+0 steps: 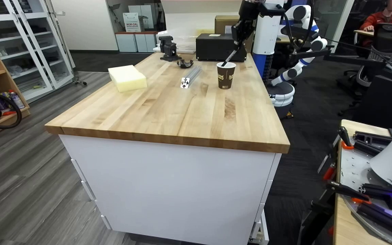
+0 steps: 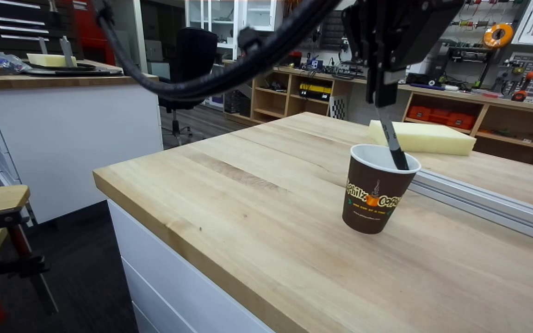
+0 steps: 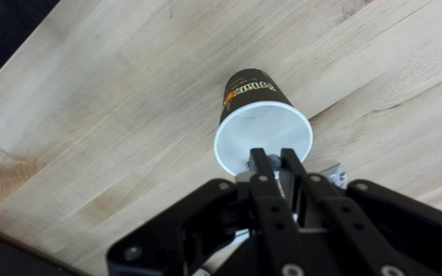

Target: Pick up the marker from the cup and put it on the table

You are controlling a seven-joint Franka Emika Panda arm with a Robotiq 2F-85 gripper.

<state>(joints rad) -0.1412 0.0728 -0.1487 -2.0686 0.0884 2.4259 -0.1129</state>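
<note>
The tool point(image 3: 274, 158) is gripping the marker point(image 2: 392, 138), whose lower end is reaching into the cup point(image 2: 370, 203)

The worktop point(image 1: 168, 112), made of light wooden strips over a white base, is carrying several things. In an exterior view, if we are taking the cup as the centre of the clock, a silvery metal bar point(image 1: 191, 77) is lying at nine o'clock, and a pale yellow block point(image 1: 128, 80) is lying farther in the same direction. A dark vise-like device point(image 1: 168, 47) is standing at ten o'clock, and a black box point(image 1: 218, 47) is standing near twelve. Beyond the worktop, a cabinet with glass doors point(image 1: 29, 51) is standing at nine o'clock, and a person in red point(image 1: 383, 22) is appearing at two.

The person's face is showing only blurred. A small dark piece point(image 1: 185, 63) beside the vise-like device is remaining hard to make out. In both exterior views, the upper edge is cutting off the tool's upper part. In the wrist view, the tool is covering part of the cup's rim.

The two fingers point(image 3: 258, 163) are standing narrow, with the marker closely between them. The tool is hanging above the upright cup, apart from its rim. In an exterior view, the marker point(image 2: 389, 129) is leaning, its upper end pointing to eleven o'clock, while the near rim is hiding its tip.
</note>
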